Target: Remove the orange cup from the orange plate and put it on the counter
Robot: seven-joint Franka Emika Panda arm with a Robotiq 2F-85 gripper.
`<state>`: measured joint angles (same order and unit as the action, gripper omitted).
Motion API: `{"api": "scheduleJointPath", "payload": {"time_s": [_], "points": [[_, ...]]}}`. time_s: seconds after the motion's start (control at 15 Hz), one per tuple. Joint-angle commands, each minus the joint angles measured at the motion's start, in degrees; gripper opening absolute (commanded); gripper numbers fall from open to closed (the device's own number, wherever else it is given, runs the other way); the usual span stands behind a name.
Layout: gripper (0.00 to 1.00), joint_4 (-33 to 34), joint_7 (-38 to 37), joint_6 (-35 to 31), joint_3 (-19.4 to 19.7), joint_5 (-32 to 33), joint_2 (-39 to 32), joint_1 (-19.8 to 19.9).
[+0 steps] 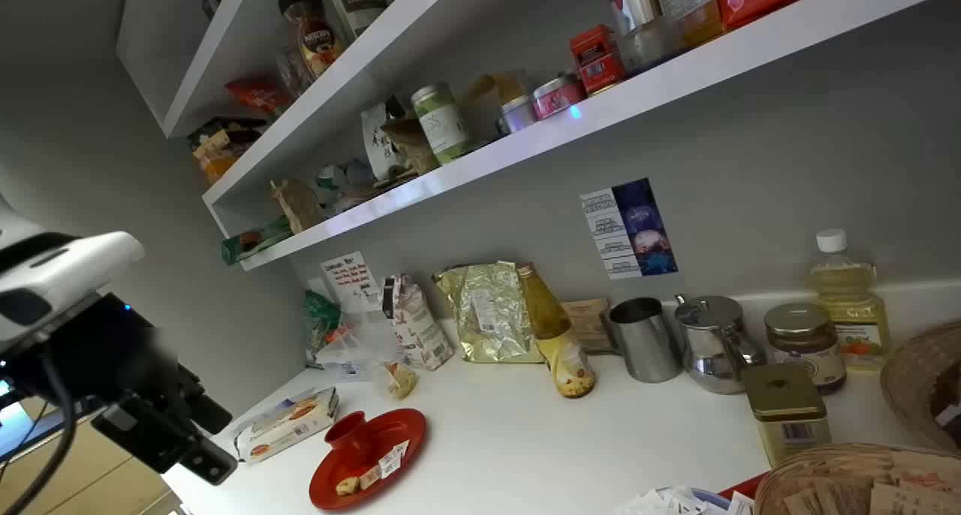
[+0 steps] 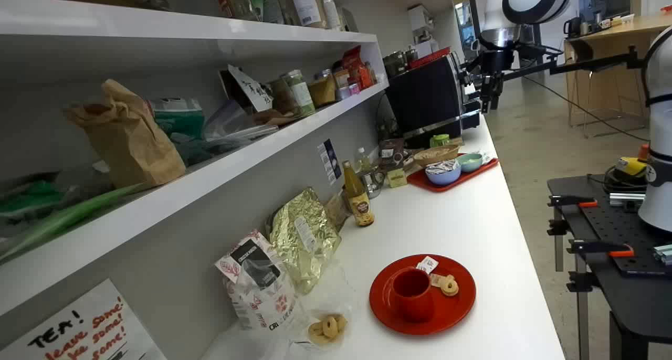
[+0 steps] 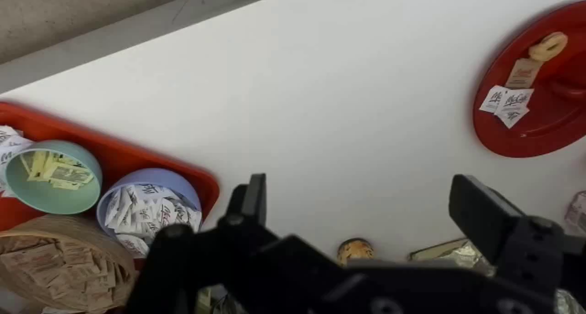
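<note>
A small red-orange cup (image 1: 349,434) (image 2: 412,295) stands upright on a round red-orange plate (image 1: 407,426) (image 2: 458,314) in both exterior views. Ring biscuits and paper packets share the plate. The plate lies on the white counter (image 1: 510,440) (image 2: 472,229). In the wrist view the plate (image 3: 508,142) is at the right edge, and the cup (image 3: 571,89) shows only partly. My gripper (image 1: 216,441) (image 2: 491,95) (image 3: 359,181) is open and empty, raised above the counter and apart from the cup and plate. In the wrist view bare counter (image 3: 339,108) lies between its fingers.
A red tray (image 3: 137,156) holds a green bowl (image 3: 50,204), a blue bowl (image 3: 155,179) and a basket (image 3: 68,227). A bottle (image 2: 358,200), gold bag (image 2: 304,239) and flour bag (image 2: 257,281) stand along the wall. A white shelf (image 2: 220,166) overhangs the counter.
</note>
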<state>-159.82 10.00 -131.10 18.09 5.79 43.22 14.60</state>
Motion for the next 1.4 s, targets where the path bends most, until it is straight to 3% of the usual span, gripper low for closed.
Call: {"api": "scheduleJointPath", "payload": {"time_s": [0.0,1.33], "points": [[1.0,-0.4,0.4,0.4,-0.6,-0.6,-0.2,0.6],[1.0,-1.4,0.4,0.4,-0.6,-0.6,-0.8,0.6]]}}
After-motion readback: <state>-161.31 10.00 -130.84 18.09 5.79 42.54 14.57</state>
